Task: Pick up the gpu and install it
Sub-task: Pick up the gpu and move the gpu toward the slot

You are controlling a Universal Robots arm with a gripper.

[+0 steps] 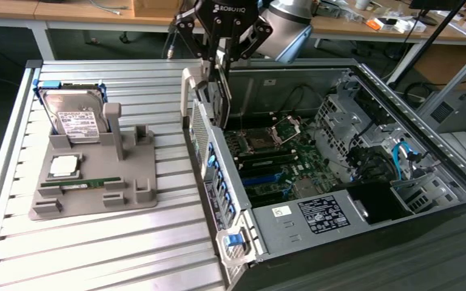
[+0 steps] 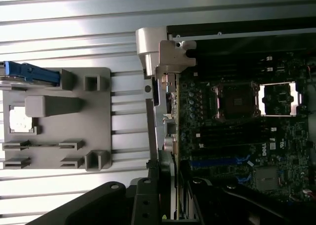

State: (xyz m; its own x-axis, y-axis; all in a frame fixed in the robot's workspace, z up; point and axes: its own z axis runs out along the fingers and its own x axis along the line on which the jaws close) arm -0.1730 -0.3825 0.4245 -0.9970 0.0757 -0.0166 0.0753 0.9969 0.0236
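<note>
The gripper (image 1: 218, 60) grasps the gpu (image 1: 221, 100), hanging it on edge over the open computer case (image 1: 427, 157), seemingly to line up with the motherboard (image 1: 273, 157) slots.

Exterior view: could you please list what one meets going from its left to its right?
The hard drive → gpu → motherboard → blue cables.

Bright light glares white off the slatted table (image 2: 74, 17), while the computer case (image 2: 237, 32) interior lies dim and shadowed.
</note>
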